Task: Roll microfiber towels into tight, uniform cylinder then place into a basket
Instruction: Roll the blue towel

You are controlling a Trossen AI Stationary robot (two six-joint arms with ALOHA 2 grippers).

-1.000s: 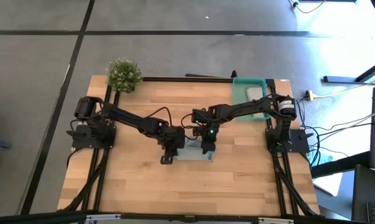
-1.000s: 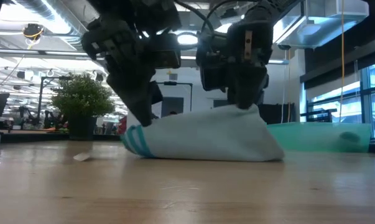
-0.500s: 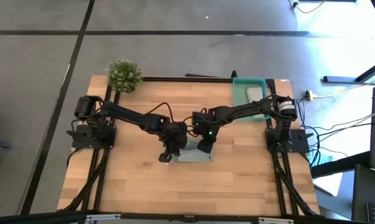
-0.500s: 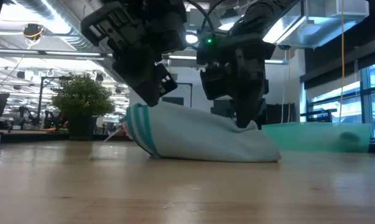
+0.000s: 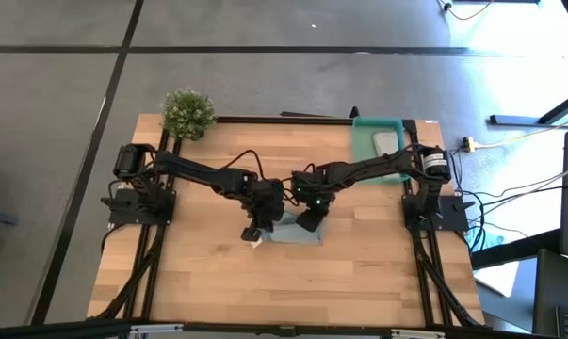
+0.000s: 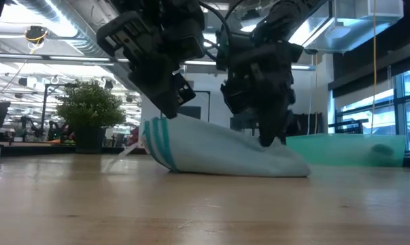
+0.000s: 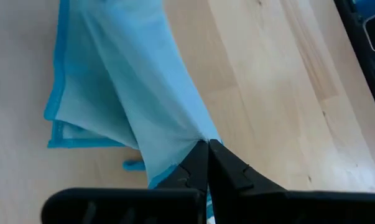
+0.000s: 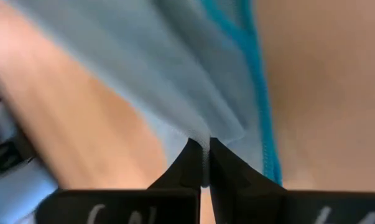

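Note:
The light blue towel (image 5: 293,234) lies bunched mid-table, and it shows as a low mound in the low view (image 6: 225,153). Its left end with teal stripes (image 6: 157,139) is raised off the wood. My left gripper (image 5: 254,232) is shut on that end. My right gripper (image 5: 307,223) is shut on the towel's right part, low near the table (image 6: 272,139). The teal basket (image 5: 364,132) stands at the far right with the pale grey-beige towel (image 5: 385,141) lying inside it. My left gripper pinches a gathered fold of the towel (image 7: 196,138) between its two fingertips, at the towel's left end. The fingers slant down from above. That end is held up off the table, while the rest of the towel rests on the wood. My right gripper pinches a bunched fold of several layers (image 8: 203,134) between its fingertips, beside the towel's darker blue hem (image 8: 255,93). The fingers come down from above. The cloth there sits low, on or just above the table (image 6: 279,160).
A small bushy green plant (image 5: 187,113) stands at the far left corner and also shows in the low view (image 6: 89,112). Bare wood (image 5: 199,273) lies in front of the towel and to its left. The basket's wall (image 6: 354,150) is to the right of the towel.
My left gripper has risen and gone a little toward the table's right, lifting the towel's striped left end off the wood. My right gripper has gone down, so the towel's right part, earlier peaked high, now sits low. Both stay shut.

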